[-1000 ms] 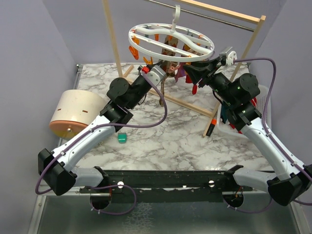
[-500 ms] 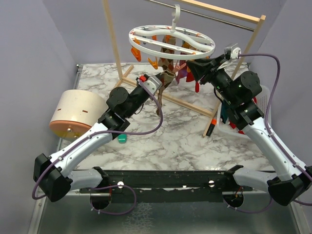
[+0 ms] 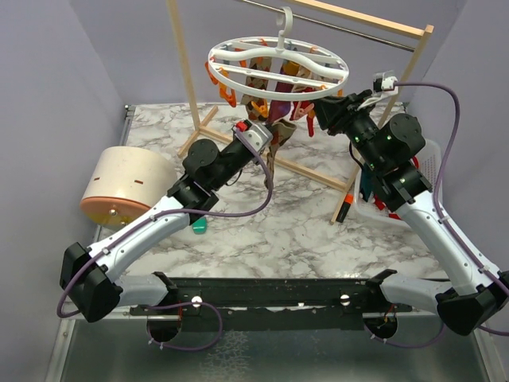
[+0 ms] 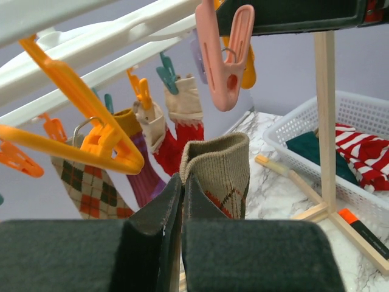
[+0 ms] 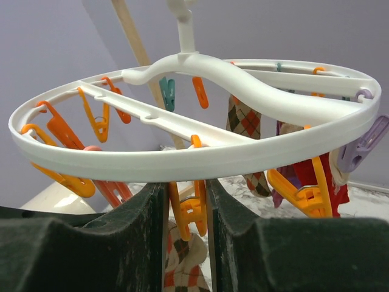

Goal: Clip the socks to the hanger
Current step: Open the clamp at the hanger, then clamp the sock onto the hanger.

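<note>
The hanger (image 3: pixel 238 78) is a white ring with orange and teal clips, hooked on the wooden rack. Several socks hang from it: an argyle one (image 4: pixel 85 188), a purple one (image 4: pixel 143 176) and red ones with tan cuffs (image 4: pixel 182 131). My left gripper (image 3: pixel 258 131) is just under the ring, shut on the cuff of a brown argyle sock (image 4: pixel 222 176). My right gripper (image 5: pixel 185 185) is at the ring's (image 5: pixel 243 155) near rim, its jaws closed on an orange clip (image 5: pixel 193 210) that hangs there. The brown sock (image 5: pixel 182 267) shows just below this clip.
The wooden rack frame (image 3: pixel 187 72) stands at the back. A white basket (image 4: pixel 340 121) at the right holds a red-white striped sock (image 4: pixel 364 152) and a dark teal one (image 4: pixel 310 146). A round tan container (image 3: pixel 123 187) sits left, with a teal clip (image 3: pixel 199 226) and an orange marker (image 3: pixel 344 208) on the table.
My left gripper has lowered the brown sock a little to just under the ring. My right gripper has shifted a little at the rim. The hanger has swung slightly left.
</note>
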